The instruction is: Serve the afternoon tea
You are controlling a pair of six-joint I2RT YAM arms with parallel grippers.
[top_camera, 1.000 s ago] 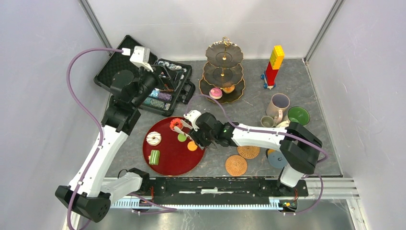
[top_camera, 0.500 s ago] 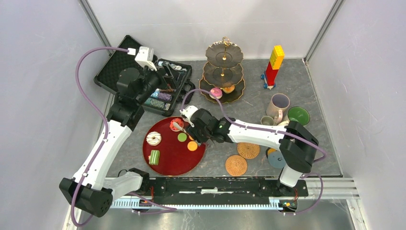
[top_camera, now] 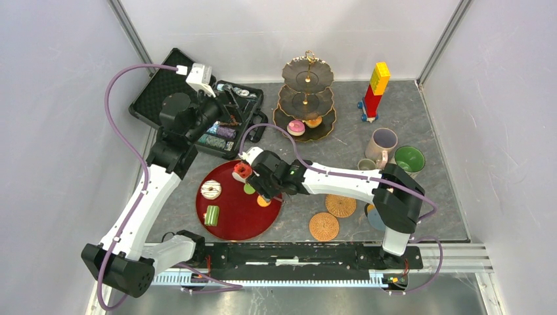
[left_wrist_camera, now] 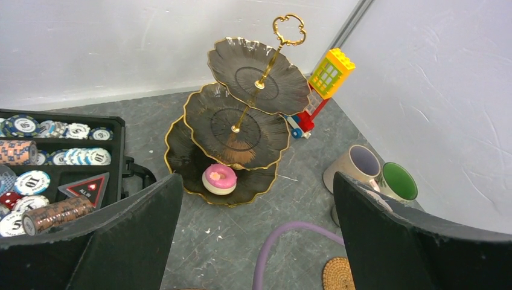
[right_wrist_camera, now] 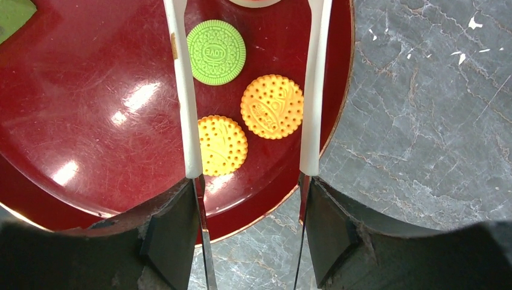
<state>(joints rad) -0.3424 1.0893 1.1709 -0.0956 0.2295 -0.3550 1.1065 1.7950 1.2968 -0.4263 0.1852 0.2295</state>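
The right pincer [right_wrist_camera: 249, 184] is reaching over the red tray [right_wrist_camera: 90, 121] and gripping the tongs [right_wrist_camera: 314, 90] by their metal legs, one leg lying against each finger, while the tongs' white arms are standing apart rather than squeezed together. An orange biscuit [right_wrist_camera: 272, 106] is lying flat on the tray between those arms, a yellow biscuit [right_wrist_camera: 223, 145] is sitting partly under one of them, and a green biscuit [right_wrist_camera: 215, 51] is lying between the arms too. The tong tips are running off the wrist view; from above they seem to be ending near a red-topped sweet [top_camera: 241, 171] at the tray's far edge, so I cannot tell which piece is being lined up. The left pincer [left_wrist_camera: 256, 181] is hanging open and empty above the case of chips [left_wrist_camera: 48, 175], looking toward the stand [left_wrist_camera: 232, 130] at the back of the counter [right_wrist_camera: 422, 121], where a pink donut [left_wrist_camera: 220, 179] is already resting on the bottom tier. I judge the step in hand to be picking a sweet off the tray. The next move is calling for the tips to drop to the tray surface on either side of one piece, then a firm squeeze before lifting it toward a bare tier.
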